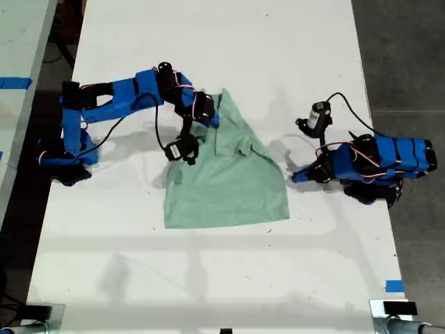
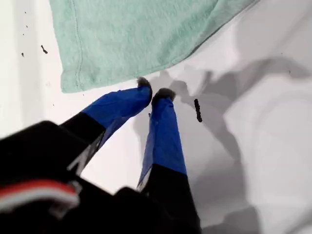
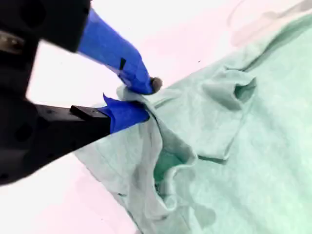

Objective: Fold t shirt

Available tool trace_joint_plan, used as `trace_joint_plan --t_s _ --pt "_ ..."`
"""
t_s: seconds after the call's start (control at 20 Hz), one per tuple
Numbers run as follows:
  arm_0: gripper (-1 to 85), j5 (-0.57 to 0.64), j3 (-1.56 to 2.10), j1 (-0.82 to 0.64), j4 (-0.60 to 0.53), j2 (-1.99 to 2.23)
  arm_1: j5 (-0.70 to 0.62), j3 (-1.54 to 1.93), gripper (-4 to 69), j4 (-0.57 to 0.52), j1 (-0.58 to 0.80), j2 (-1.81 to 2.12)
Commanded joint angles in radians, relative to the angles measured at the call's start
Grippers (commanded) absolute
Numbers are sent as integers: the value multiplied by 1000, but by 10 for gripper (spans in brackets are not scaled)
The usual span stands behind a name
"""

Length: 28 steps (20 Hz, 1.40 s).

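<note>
While the white table (image 1: 208, 42) carries both arms, the t shirt (image 1: 229, 184) lies partly folded at its middle, rumpled along its upper edge. At that edge my second gripper (image 3: 141, 100) pinches a fold of cloth. My first gripper (image 2: 155, 94), jaws nearly closed and empty, sits just beside the shirt's corner toward the exterior view's right.

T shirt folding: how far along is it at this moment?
Partly done. The t shirt still lies broadly spread, with only its upper part folded inward. In hand: my second gripper is pinching a bunched edge of it. My first gripper is shut on nothing, resting on the white table just off the shirt's edge. Left: laying that edge flat and the remaining folds.
</note>
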Motion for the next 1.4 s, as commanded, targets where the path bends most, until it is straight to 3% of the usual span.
trace_joint_plan --t_s 0.0,0.1,0.2,0.3,0.45,0.7,0.8,0.85,0.9,0.95,1.0,1.05,1.1,1.15,1.3,1.35 --pt "233 -6 -71 38 -11 8 -12 49 37 2 -2 14" --pt "277 -12 -57 8 77 89 -12 49 37 2 -2 14" --pt "226 -34 -14 -35 153 321 -12 49 37 2 -2 14" --pt "-2 -74 49 -52 181 657 -12 49 37 2 -2 14" --pt "-3 -155 462 28 32 1252 -12 49 37 2 -2 14" --pt "-3 -242 1761 132 -272 2243 -12 49 37 2 -2 14" --pt "-3 -296 2026 163 -337 2283 -12 49 37 2 0 14" --pt "0 -380 2149 156 -367 2299 -12 49 37 2 0 14" --pt "41 -563 2241 130 -341 2299 -12 49 37 2 0 14" --pt "70 -660 2244 117 -262 2255 -14 49 37 2 2 14" --pt "83 -525 2244 124 -259 2241 -12 49 36 2 3 14" --pt "153 -402 2244 170 -264 2269 -8 48 36 3 3 14" --pt "171 -377 2244 207 -268 2293 -11 48 35 3 3 14" --pt "169 -337 2244 224 -268 2292 -11 48 35 3 3 14" --pt "160 95 2244 288 -268 2290 -12 48 35 3 5 14" --pt "142 130 2244 311 -270 2293 -12 48 35 3 5 14"
